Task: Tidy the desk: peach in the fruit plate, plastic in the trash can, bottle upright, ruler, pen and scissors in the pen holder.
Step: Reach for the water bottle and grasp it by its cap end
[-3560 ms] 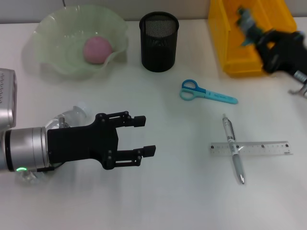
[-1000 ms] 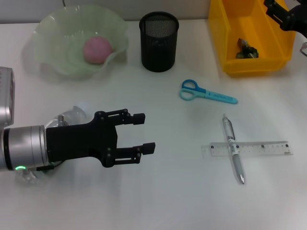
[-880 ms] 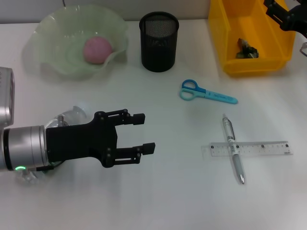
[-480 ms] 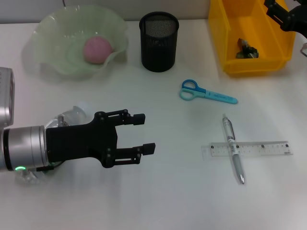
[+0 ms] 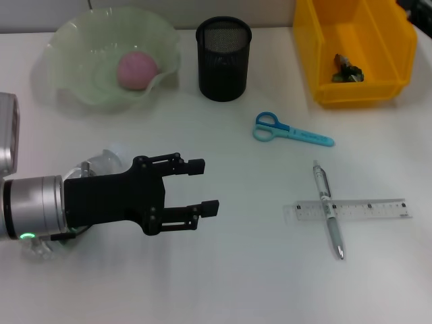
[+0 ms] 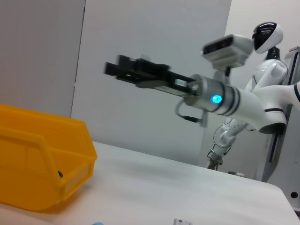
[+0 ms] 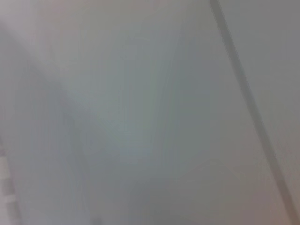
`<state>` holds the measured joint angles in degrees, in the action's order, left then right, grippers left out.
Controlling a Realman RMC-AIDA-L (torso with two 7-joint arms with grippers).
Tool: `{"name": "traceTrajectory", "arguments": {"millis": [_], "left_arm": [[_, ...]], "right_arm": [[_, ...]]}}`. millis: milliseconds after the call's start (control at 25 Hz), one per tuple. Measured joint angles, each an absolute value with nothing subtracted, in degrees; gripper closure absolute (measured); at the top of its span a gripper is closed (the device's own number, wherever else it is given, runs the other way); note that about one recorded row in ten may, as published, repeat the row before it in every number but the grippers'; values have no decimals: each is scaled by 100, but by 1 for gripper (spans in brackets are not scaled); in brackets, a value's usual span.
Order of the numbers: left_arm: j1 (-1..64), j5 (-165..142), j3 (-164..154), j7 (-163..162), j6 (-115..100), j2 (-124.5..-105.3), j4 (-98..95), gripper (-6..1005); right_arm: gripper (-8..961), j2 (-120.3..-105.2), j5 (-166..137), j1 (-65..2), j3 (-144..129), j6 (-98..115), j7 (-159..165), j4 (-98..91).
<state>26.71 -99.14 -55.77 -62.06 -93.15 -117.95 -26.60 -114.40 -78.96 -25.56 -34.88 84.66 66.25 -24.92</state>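
The peach (image 5: 138, 69) lies in the fruit plate (image 5: 67, 40) at the back left. The plastic (image 5: 347, 69) rests inside the trash can (image 5: 324, 61) (image 6: 42, 159) at the back right. The pen holder (image 5: 223, 57) stands between them. On the desk (image 5: 236, 277), the scissors (image 5: 290, 131) lie in the middle, and the pen (image 5: 329, 209) lies across the ruler (image 5: 371, 208). My left gripper (image 5: 206, 187) hovers open at the front left, holding nothing. The bottle (image 5: 101, 162) lies mostly hidden under that arm. In the left wrist view, my right gripper (image 6: 115, 65) is raised high above the trash can.
The scissors, pen and ruler lie spread over the right half of the desk. Bare tabletop stretches in front of the left gripper up to the pen. Another white robot (image 6: 265, 70) stands in the background beyond the desk.
The right gripper dropped the plastic into the trash can, then lifted away and almost left the head view. The left arm has not moved.
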Motion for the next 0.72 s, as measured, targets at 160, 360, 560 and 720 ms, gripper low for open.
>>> {"name": "traceTrajectory", "arguments": {"millis": [160, 360, 560, 720], "left_arm": [[2699, -9914, -5546, -6246, -9344, -11795, -2666, 255], [2753, -9922, -5535, -6370, -9378, -11780, -2666, 255], [2761, -9939, -5536, -6449, -9414, -11763, -2665, 255], [2775, -9945, -5551, -6528, -9414, -11749, -2663, 256]], "right_arm": [[252, -11322, -8456, -2395, -3473, 9063, 6885, -2662], [252, -11295, -9722, -2186, -3443, 10023, 6987, -3181], [252, -11342, -10728, -2116, -3472, 10754, 6759, -3533], [252, -11365, -11340, -2163, -3488, 10805, 6485, -3541]]}}
